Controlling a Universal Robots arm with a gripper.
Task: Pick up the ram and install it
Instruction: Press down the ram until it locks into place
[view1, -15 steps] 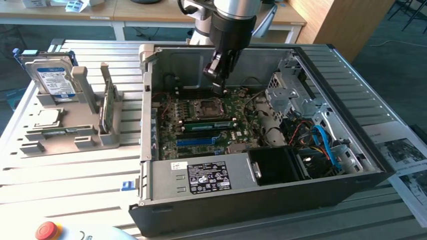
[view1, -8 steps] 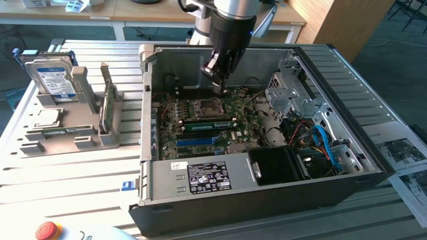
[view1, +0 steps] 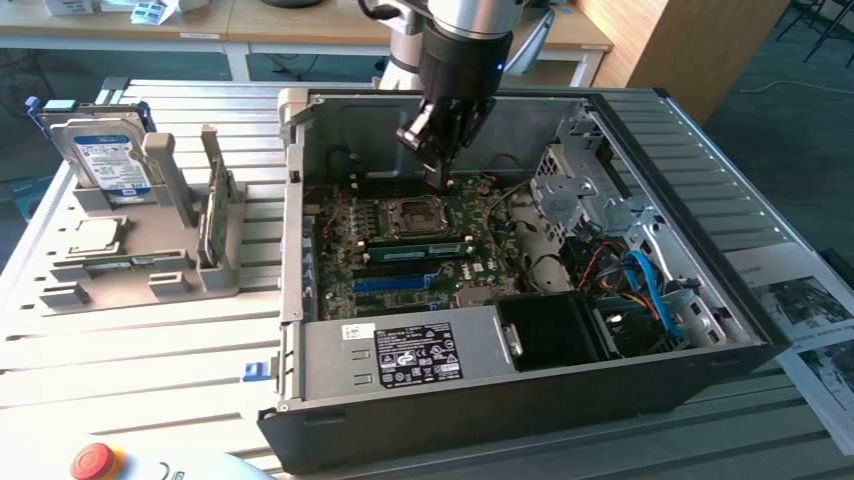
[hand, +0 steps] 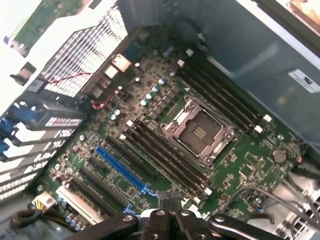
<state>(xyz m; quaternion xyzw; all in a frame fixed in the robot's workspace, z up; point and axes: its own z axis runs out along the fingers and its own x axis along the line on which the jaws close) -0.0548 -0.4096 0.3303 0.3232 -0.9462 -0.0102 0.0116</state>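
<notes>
**Item: ram.** A long, narrow green circuit-board stick (view1: 418, 248) is seen standing on edge in a memory slot of the green motherboard (view1: 470, 215). It is placed lower than the claw and just past the square metal processor socket (view1: 407, 215) from it. It is judged to be seated, or nearly so. From the wrist, the slot bank under the claw reads as dark, and the stick cannot be told apart there.

**Claw.** The black two-fingered claw (view1: 443, 180) is held with its fingers pressed together and nothing clamped between them. In the wrist view it (hand: 170, 197) is poised over one end of the black slot bank, clear of the board.

**Step.** Seating is judged to be in hand, with pickup done. If the stick is not fully home, an even downward press along its top edge would be called for, with the latches checked.

**Surroundings.**
- A long blue expansion slot (view1: 394, 283) is set beyond the ram from the claw.
- All of this is enclosed by the open black computer case (view1: 534, 410).
- Well off to the claw's side, outside the case, a grey moulded holder (view1: 134, 290) is stocked with a silver, blue-labelled hard drive (view1: 110, 160) and a broader green card (view1: 214, 215).
</notes>
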